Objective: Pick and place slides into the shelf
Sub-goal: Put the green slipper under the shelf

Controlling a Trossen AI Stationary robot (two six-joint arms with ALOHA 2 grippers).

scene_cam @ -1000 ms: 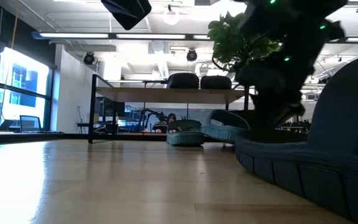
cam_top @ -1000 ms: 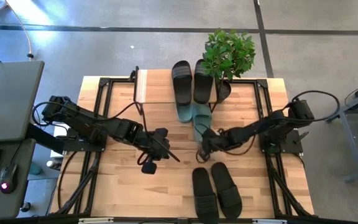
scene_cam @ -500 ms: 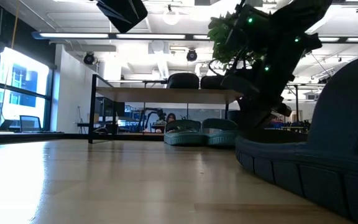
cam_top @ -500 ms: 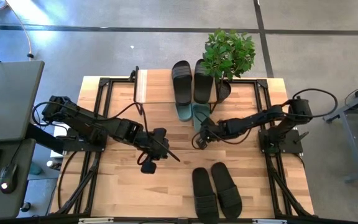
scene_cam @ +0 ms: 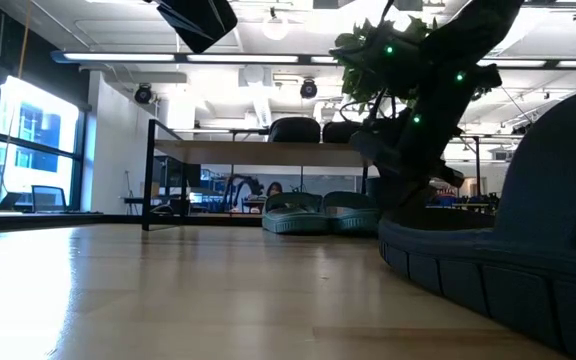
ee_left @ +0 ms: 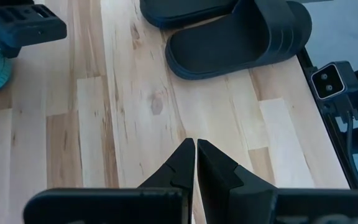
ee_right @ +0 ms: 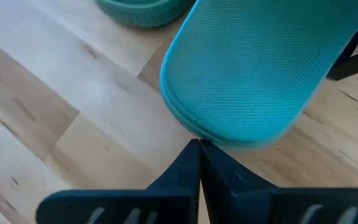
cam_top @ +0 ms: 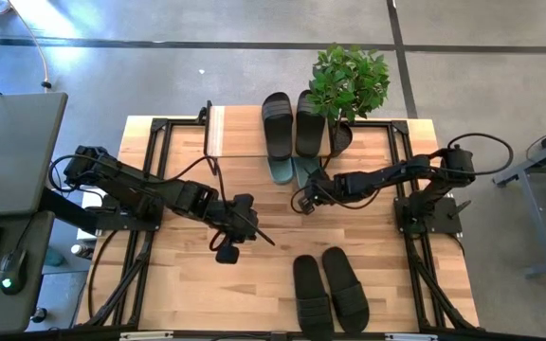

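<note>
The green slides (cam_top: 292,170) are seen lying side by side on the tabletop (cam_top: 188,284), pushed partly under the shelf (cam_top: 245,133), on whose plank one black pair (cam_top: 292,121) already rests; the second black pair (cam_top: 328,289) lies well apart at the near edge. The right gripper (cam_top: 301,202) is pressed, fingers closed together with nothing held, against the heel of the right green slide (ee_right: 253,68), so a push rather than a grasp is judged to be under way. The left gripper (ee_left: 195,155), fingers likewise closed and empty, hovers over bare wood near the middle. The slides are judged light, flexible and rather grippy; the wide strap or a side edge would be the best hold. No brand or writing can be read.
</note>
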